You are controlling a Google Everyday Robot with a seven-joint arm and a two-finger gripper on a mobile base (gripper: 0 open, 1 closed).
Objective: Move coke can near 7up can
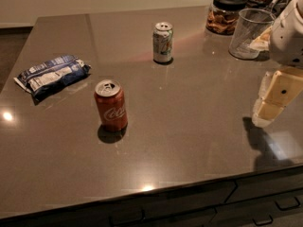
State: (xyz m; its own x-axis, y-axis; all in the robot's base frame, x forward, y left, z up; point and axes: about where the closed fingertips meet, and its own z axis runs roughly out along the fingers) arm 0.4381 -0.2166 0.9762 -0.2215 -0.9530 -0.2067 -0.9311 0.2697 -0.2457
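The red coke can [111, 105] stands upright on the dark countertop, left of centre. The silver-white and green 7up can [163, 42] stands upright farther back, near the middle. My gripper [270, 103] hangs above the counter at the right edge of the view, well to the right of both cans and touching neither. It holds nothing that I can see.
A blue and white snack bag [52, 75] lies at the left. A clear plastic cup [250, 33] and a black-lidded glass jar [225, 12] stand at the back right. The counter's front edge [151, 189] runs across the bottom, with drawers below.
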